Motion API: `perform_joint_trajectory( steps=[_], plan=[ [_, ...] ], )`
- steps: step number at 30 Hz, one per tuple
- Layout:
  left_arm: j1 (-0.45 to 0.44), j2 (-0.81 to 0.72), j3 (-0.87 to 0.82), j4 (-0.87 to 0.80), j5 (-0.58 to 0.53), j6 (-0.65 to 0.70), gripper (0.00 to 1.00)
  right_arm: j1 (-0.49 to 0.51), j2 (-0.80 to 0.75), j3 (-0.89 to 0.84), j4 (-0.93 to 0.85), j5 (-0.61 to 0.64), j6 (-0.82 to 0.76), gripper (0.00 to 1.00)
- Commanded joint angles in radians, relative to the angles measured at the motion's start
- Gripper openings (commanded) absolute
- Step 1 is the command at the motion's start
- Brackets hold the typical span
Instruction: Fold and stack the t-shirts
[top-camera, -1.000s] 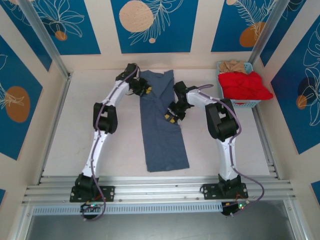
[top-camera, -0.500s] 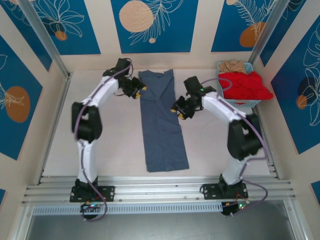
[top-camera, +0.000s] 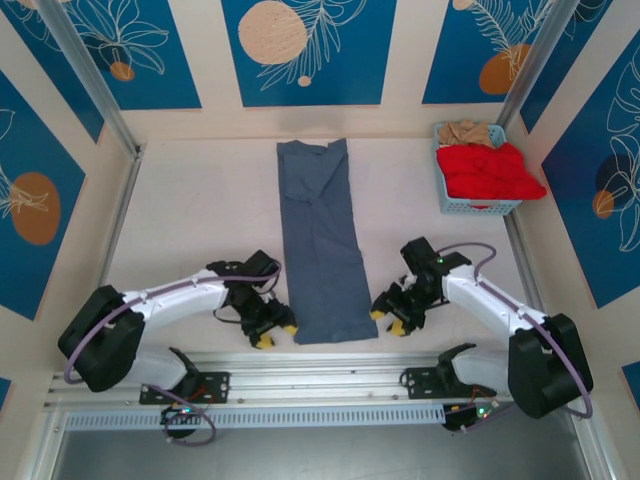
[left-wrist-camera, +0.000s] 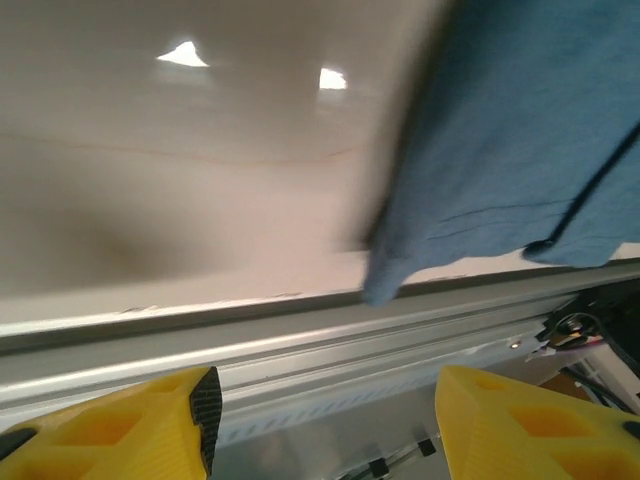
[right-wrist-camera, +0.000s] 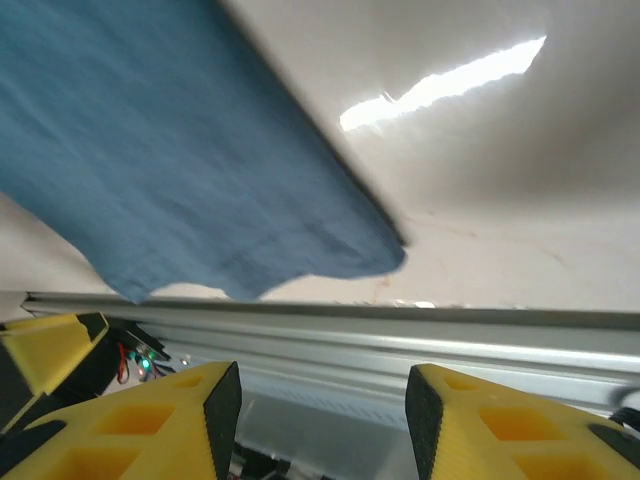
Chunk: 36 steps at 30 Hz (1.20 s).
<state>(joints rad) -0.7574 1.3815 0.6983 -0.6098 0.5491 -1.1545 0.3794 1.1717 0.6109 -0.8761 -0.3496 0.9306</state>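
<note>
The slate-blue t-shirt (top-camera: 320, 245) is lying flat on the tabletop (top-camera: 200, 220) as a long narrow strip, its long axis running straight from the far wall toward the arm bases, its near hem ending just short of the rail. The left arm (top-camera: 170, 297) and the right arm (top-camera: 490, 300) are reaching low on either side of that hem. The left jaws are sitting just beside the near-left corner and the right jaws just beside the near-right corner, so each arm is nearer its own corner. Both pairs of jaws are standing spread with nothing between them. In the left wrist view the cloth corner (left-wrist-camera: 400, 270) is lying ahead and to the right. In the right wrist view it (right-wrist-camera: 370, 255) is lying ahead, the cloth spreading away to the left. The coming fold is likely turning on pinching these two corners together. The red t-shirt (top-camera: 490, 172) and the beige t-shirt (top-camera: 465, 131) are waiting in the basket (top-camera: 480, 207) at far right.
</note>
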Motion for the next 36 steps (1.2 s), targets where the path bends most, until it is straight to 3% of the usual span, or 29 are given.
perform_joint_trajectory(
  steps=[1,5,9,14,22,26,31,36],
  plan=[
    [-0.045,0.033,-0.005,0.186,-0.021,-0.121,0.58,0.010,-0.011,-0.033,0.027,-0.090,0.013,0.50],
    [-0.092,0.110,0.043,0.182,-0.047,-0.120,0.52,0.031,0.023,-0.038,0.038,-0.080,0.012,0.50],
    [-0.104,0.152,0.056,0.138,-0.073,-0.098,0.38,0.043,0.027,-0.043,0.068,-0.062,0.039,0.49],
    [-0.105,0.157,0.095,0.014,-0.126,-0.033,0.37,0.063,0.065,-0.038,0.084,-0.017,0.051,0.48],
    [-0.118,0.200,0.096,0.079,-0.126,-0.051,0.40,0.114,0.154,-0.027,0.140,0.052,0.041,0.47],
    [-0.132,0.254,0.129,0.097,-0.126,-0.052,0.28,0.118,0.186,-0.011,0.132,0.082,0.026,0.45],
    [-0.134,0.245,0.133,0.035,-0.169,-0.028,0.00,0.135,0.192,0.017,0.120,0.112,0.009,0.43],
    [-0.133,0.207,0.100,0.014,-0.171,-0.019,0.00,0.188,0.240,0.053,0.137,0.103,0.023,0.41]
  ],
)
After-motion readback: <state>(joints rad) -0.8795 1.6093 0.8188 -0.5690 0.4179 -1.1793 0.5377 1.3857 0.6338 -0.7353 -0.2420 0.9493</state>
